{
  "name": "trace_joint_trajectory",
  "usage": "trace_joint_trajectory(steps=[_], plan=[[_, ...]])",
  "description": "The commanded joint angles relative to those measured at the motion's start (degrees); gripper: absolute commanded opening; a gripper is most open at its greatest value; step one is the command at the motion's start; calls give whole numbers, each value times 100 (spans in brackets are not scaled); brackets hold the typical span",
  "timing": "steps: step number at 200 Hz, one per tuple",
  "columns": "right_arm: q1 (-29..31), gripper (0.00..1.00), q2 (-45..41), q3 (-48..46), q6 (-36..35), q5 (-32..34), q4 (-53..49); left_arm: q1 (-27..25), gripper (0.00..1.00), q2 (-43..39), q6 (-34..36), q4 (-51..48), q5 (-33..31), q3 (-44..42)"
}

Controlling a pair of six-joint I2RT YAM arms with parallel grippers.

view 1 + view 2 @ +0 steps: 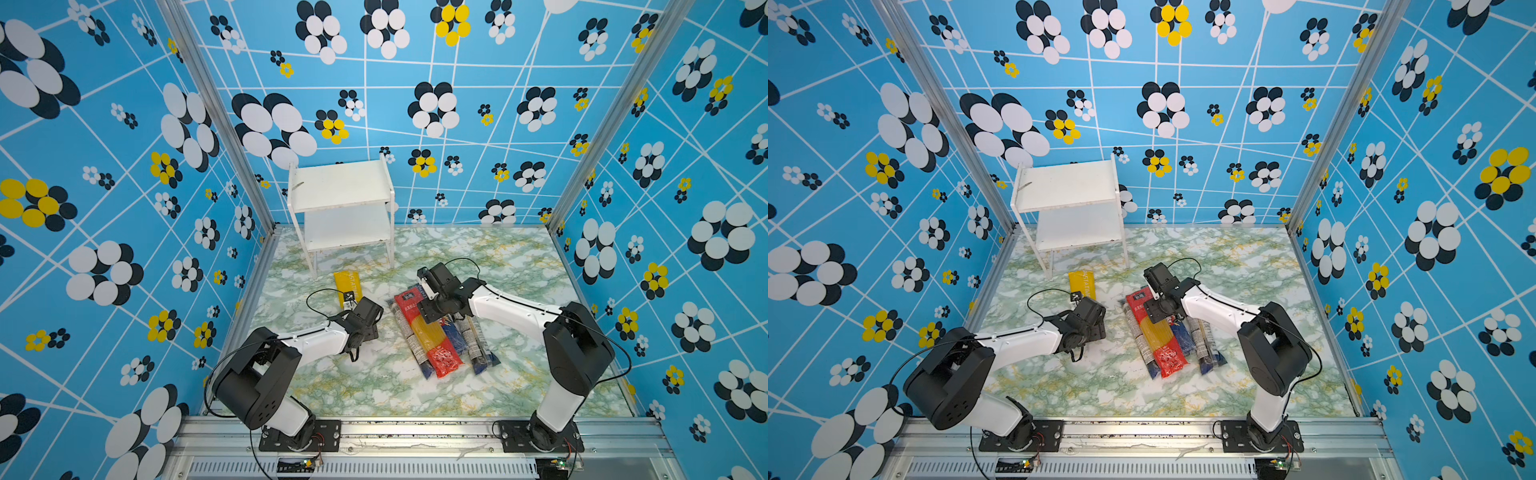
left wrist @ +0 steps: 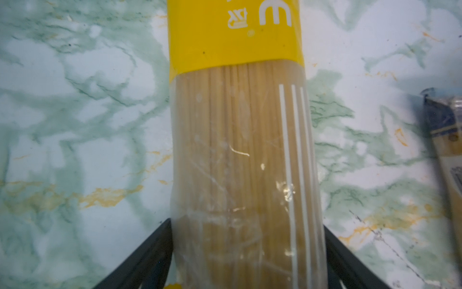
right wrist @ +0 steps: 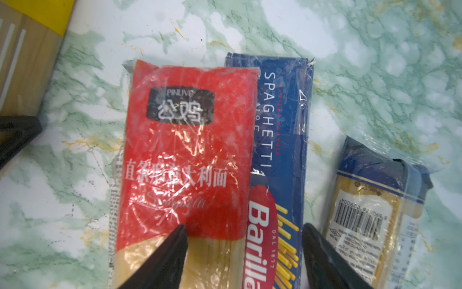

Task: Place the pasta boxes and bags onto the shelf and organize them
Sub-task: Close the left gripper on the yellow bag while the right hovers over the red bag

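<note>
At the near edge, an aluminium front rail (image 1: 415, 428) carried both arm bases. Beyond it ran the table (image 1: 374, 395), a green-and-white marbled sheet with yellow veins, its nearest strip bare from side to side.

Left of the middle, the left gripper (image 2: 248, 230) reached low over the near end of the yellow bag (image 1: 347, 284). The bag lay flat, pointing lengthwise toward the back. The jaws stood one on each side of its clear part, against its sides, but whether they pinched it I could not tell.

To the right, well apart from that bag, four packs lay side by side in a slanted bundle. They were the left slim bag (image 1: 409, 338), the red bag (image 1: 445, 359) partly over it, the dark blue Barilla box (image 3: 282, 125) and the right slim bag (image 1: 476, 345). The right gripper (image 3: 243, 235) hung over the bundle's far end with jaws apart, holding nothing. One tip was above the red bag and the other by the box's outer edge.

Bare marble lay right of the bundle and behind it up to the back wall. Farther back, left of centre, the shelf (image 1: 340, 185) stood on thin legs near the back wall, its front legs just beyond the yellow bag. Blue flowered walls (image 1: 457, 104) closed three sides, meeting at aluminium corner posts (image 1: 216, 116).
</note>
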Motion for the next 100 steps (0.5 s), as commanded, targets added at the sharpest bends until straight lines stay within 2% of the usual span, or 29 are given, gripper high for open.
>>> trace_joint_trajectory(steps=[1,27,82,87,100], plan=[[-48,75,-145,-63,78,-35,53,-16,73,229,-50,-246,338,-24],[-47,74,-153,-63,78,-31,48,-17,58,267,-60,-228,376,-3],[-56,74,-155,-46,68,-46,54,-7,44,236,-56,-290,375,5],[-63,74,-158,-45,68,-51,55,-8,39,227,-48,-304,375,12],[-64,74,-155,-45,68,-61,63,-8,33,198,-29,-351,398,40]])
